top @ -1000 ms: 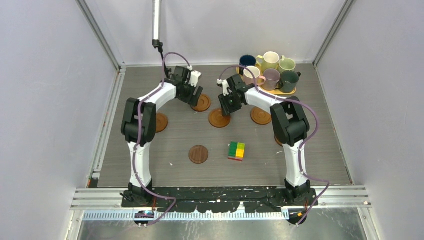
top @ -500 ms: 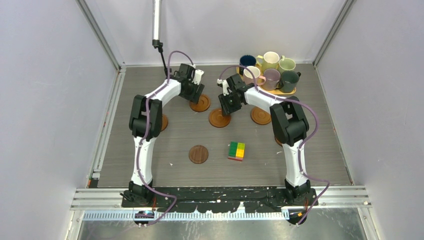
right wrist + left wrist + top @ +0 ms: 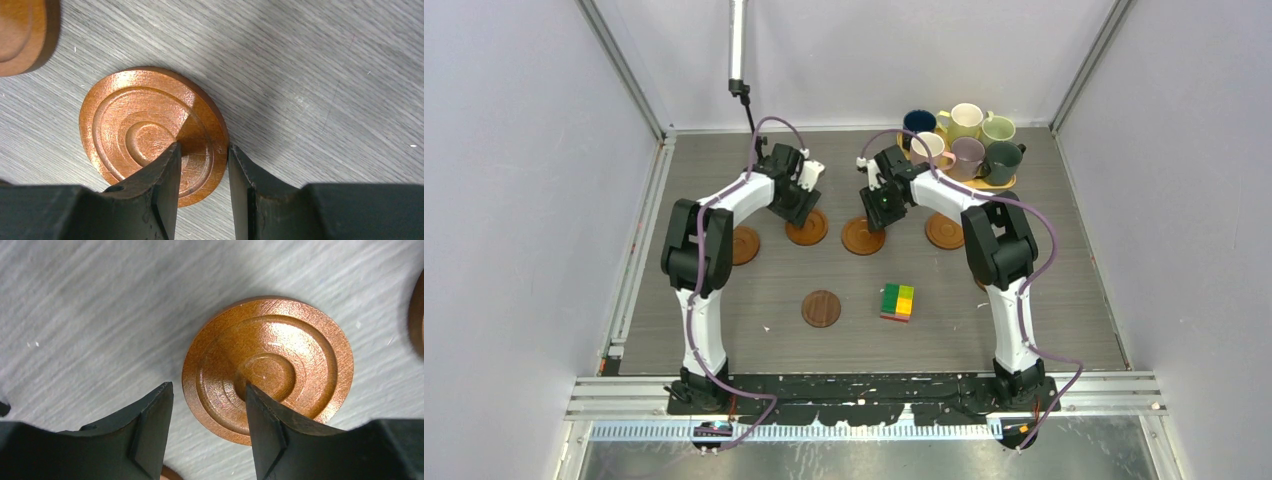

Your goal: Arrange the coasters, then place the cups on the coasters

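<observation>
Table point(image 3: 1064, 330): grey wood-grain board, walled left, far and right. I see open floor along the near edge and in the far left corner.

Tray point(image 3: 1012, 183): yellow-orange, far right corner.

Left gripper point(image 3: 207, 390): black wedge fingers apart, astride the rim of the second coaster point(image 3: 280, 360) from the left edge. That coaster is turned wood, a glossy orange-brown disc with concentric rings. One finger is over its centre recess, the other outside, just short of the rim.

Right gripper point(image 3: 203, 148): clamped on the rim of the third coaster point(image 3: 140, 130), same make, one finger inside and one against the outer edge.

Cups, glazed and handled, crowded at the tray: navy cup point(image 3: 918, 122), pale yellow cup point(image 3: 966, 120), light green cup point(image 3: 998, 128), pink cup point(image 3: 927, 148), mauve cup point(image 3: 967, 155), dark green cup point(image 3: 1003, 160).

Toy block point(image 3: 897, 301): green and yellow on top, mid-table.

First coaster point(image 3: 744, 245): partly under the left arm.

Fourth coaster point(image 3: 945, 231): near the tray.

Dark coaster point(image 3: 821, 308): left of the block, apart from it.
</observation>
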Controlling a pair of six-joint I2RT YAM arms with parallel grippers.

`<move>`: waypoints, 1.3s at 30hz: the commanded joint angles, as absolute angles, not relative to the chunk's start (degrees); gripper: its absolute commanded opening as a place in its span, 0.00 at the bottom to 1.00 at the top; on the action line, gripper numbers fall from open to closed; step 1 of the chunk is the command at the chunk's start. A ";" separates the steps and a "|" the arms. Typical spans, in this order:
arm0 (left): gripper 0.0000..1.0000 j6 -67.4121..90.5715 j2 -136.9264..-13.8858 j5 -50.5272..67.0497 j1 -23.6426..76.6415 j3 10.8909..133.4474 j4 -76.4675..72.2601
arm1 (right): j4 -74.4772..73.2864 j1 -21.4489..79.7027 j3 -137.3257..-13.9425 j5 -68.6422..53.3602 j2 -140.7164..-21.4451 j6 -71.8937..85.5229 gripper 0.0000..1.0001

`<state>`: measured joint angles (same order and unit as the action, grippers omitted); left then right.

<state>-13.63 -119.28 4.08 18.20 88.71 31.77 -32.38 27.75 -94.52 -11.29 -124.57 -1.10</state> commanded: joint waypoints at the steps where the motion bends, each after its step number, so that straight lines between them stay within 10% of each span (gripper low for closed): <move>1: 0.56 -17.90 -115.37 1.34 16.35 81.74 36.18 | -34.90 30.01 -94.79 -9.22 -129.26 -0.73 0.37; 21: 0.64 -15.40 -112.73 3.45 14.85 78.05 36.81 | -35.60 32.81 -97.67 -10.76 -130.00 -0.05 0.37; 39: 0.84 -16.23 -101.99 8.48 14.94 82.45 43.54 | -48.19 28.42 -105.85 -18.69 -115.18 -1.35 0.66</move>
